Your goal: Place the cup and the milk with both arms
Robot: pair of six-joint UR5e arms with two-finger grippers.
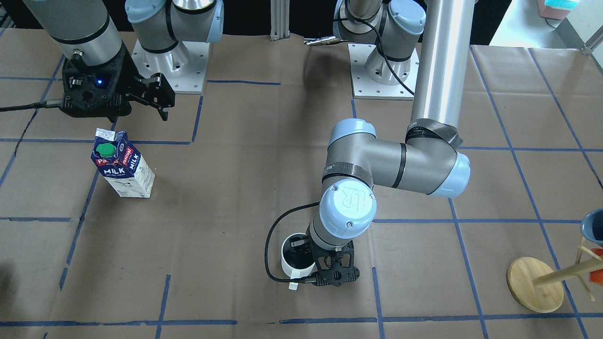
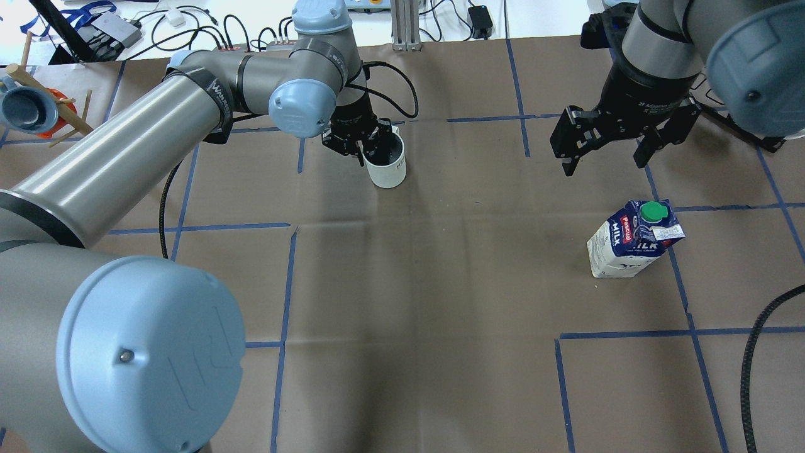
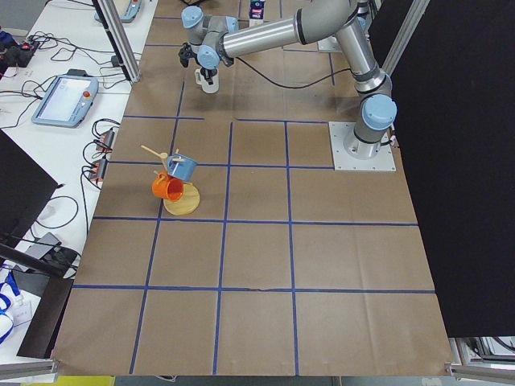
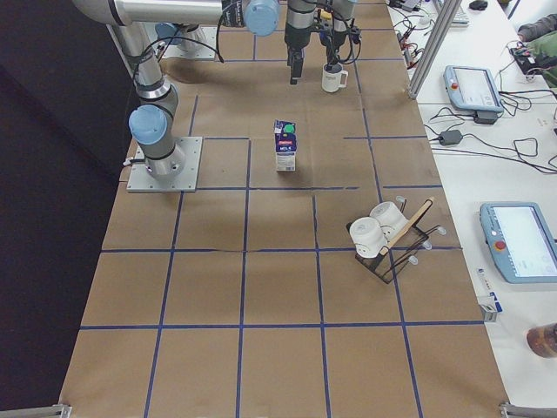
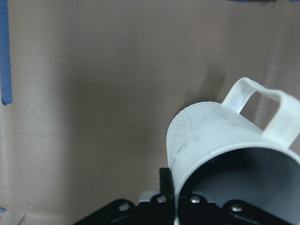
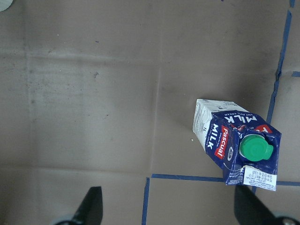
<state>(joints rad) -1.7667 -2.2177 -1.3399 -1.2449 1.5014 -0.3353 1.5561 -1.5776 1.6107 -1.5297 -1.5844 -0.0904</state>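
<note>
The white cup (image 2: 388, 168) stands at the far left-centre of the table. My left gripper (image 2: 370, 143) is shut on the cup's rim, one finger inside and one outside. The left wrist view shows the cup (image 5: 211, 136) close up, handle pointing away. From the front, the cup (image 1: 293, 269) is under the left gripper (image 1: 307, 256). The milk (image 2: 631, 241) stands upright on the right, green cap on top. My right gripper (image 2: 605, 165) is open and empty, above the table just beyond the milk. The right wrist view shows the milk (image 6: 234, 140) ahead, to the right of its fingers (image 6: 92, 206).
A wooden mug tree (image 1: 537, 282) with a blue and an orange cup stands at the left end of the table. A rack (image 4: 383, 237) with white mugs stands at the right end. The arm bases (image 1: 384, 70) are bolted at the near edge. Blue tape lines grid the brown paper.
</note>
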